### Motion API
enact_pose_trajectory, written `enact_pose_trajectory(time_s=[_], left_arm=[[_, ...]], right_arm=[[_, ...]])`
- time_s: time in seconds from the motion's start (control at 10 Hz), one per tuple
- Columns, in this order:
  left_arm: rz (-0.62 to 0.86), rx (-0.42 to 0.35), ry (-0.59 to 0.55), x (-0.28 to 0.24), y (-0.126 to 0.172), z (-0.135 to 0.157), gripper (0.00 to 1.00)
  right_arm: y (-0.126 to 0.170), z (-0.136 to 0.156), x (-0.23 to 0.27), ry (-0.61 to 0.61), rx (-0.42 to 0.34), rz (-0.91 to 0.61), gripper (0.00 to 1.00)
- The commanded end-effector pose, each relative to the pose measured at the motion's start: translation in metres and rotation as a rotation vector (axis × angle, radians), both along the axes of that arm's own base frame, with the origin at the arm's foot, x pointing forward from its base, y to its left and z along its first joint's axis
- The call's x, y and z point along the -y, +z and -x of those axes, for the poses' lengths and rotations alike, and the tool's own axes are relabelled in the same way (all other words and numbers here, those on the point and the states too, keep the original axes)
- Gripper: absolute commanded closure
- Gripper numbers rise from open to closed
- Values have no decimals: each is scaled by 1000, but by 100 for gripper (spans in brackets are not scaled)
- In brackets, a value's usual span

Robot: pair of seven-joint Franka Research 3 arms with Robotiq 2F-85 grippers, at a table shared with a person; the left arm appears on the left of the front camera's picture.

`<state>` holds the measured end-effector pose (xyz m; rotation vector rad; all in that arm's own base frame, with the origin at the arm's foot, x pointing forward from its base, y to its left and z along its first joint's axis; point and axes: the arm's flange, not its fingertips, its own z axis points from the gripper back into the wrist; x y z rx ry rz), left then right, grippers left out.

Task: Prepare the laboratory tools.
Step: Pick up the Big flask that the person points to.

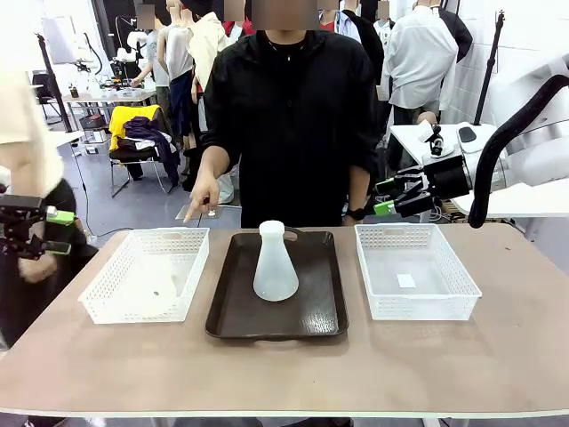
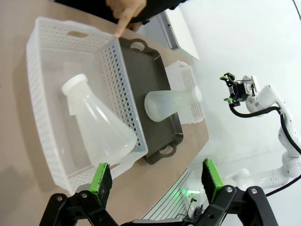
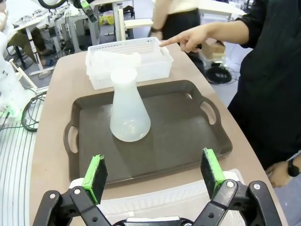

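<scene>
A robotics research lab, plain and workmanlike; a white robot arm (image 1: 544,160) trailing a black cable hose (image 1: 498,142) stands at a beige work table (image 1: 498,356); an Erlenmeyer flask (image 1: 275,262) sits on a dark brown tray (image 1: 233,311) there; behind are a cluttered workbench (image 1: 102,93), a folding chair (image 1: 133,142) heaped with clothes, a black stand pole (image 1: 488,71); loose cables (image 3: 26,117) lie on the grey floor (image 1: 142,205)

Obscured and cropped items, as I find them.
From the front, the flask (image 1: 151,286) lying in the left basket (image 1: 197,260) is a faint blur behind the mesh. The white patch (image 1: 405,280) in the right basket (image 1: 462,286) is too small to identify. My left wrist view crops the person's hand (image 2: 126,12) at the top edge.
</scene>
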<state>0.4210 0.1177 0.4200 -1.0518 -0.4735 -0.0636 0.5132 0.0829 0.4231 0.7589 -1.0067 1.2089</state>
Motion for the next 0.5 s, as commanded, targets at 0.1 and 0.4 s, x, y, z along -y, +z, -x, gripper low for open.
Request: enact_pose_trajectory(time_s=[0.1,0.4], left_arm=[[-203,0,-19,59,67,-17,0],[-464,3,44,113,100,-33,0]], right_arm=[[1,1,0,2,1,4,0],[1,1,0,2,1,4,0]])
